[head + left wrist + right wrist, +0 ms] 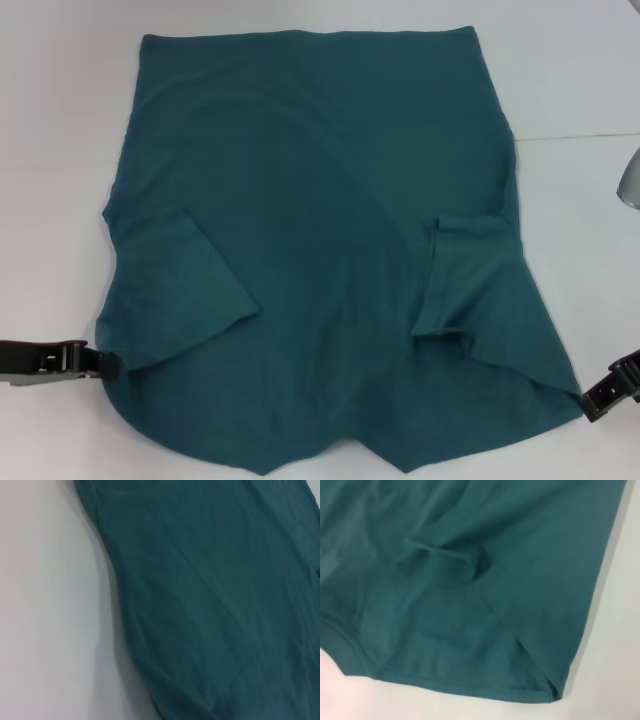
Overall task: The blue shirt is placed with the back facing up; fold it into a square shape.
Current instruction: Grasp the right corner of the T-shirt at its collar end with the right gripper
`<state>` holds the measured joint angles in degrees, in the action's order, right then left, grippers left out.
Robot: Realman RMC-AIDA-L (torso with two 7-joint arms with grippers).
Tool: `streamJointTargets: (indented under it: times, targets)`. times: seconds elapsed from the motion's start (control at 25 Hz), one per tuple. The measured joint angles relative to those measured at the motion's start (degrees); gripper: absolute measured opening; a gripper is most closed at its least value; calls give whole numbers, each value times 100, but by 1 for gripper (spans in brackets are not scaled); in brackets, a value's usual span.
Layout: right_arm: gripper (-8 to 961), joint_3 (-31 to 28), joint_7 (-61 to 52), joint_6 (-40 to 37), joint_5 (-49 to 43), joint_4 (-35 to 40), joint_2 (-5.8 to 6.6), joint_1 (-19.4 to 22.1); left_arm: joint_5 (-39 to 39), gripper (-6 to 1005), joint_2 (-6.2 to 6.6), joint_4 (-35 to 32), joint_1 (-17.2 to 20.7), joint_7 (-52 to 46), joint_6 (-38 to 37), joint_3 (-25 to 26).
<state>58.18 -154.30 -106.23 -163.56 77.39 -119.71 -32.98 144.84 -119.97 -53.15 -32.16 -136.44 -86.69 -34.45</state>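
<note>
1. Nearest me, my left gripper (pixel 100 362) sits at the near-left shoulder edge of the blue shirt (pixel 320 240); whether its jaws pinch cloth I cannot tell.
2. My right gripper (pixel 600 395) sits at the shirt's near-right corner, its jaws open.
3. Between them the shirt lies flat on the white table (pixel 60 150), both sleeves (pixel 195 290) already folded inward over its back.
4. Farthest off, the shirt's hem (pixel 310 35) lies straight.
5. I judge the lengthwise fold comes next: grasp the near-right corner firmly too and carry both evenly toward the hem.
</note>
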Motion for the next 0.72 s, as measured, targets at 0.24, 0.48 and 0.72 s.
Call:
streamJointTargets:
  times: [0.24, 0.48, 0.72]
  targets:
    - [721, 71, -60, 441, -181, -211, -30, 38, 0, 28, -1, 44, -11, 0, 62, 0]
    - [698, 371, -147, 751, -152, -370, -55, 38, 0, 29, 4, 137, -37, 0, 115, -2]
    - [675, 869, -346, 909, -149, -444, -65, 50, 3, 30, -11, 142, -26, 2, 135, -1]
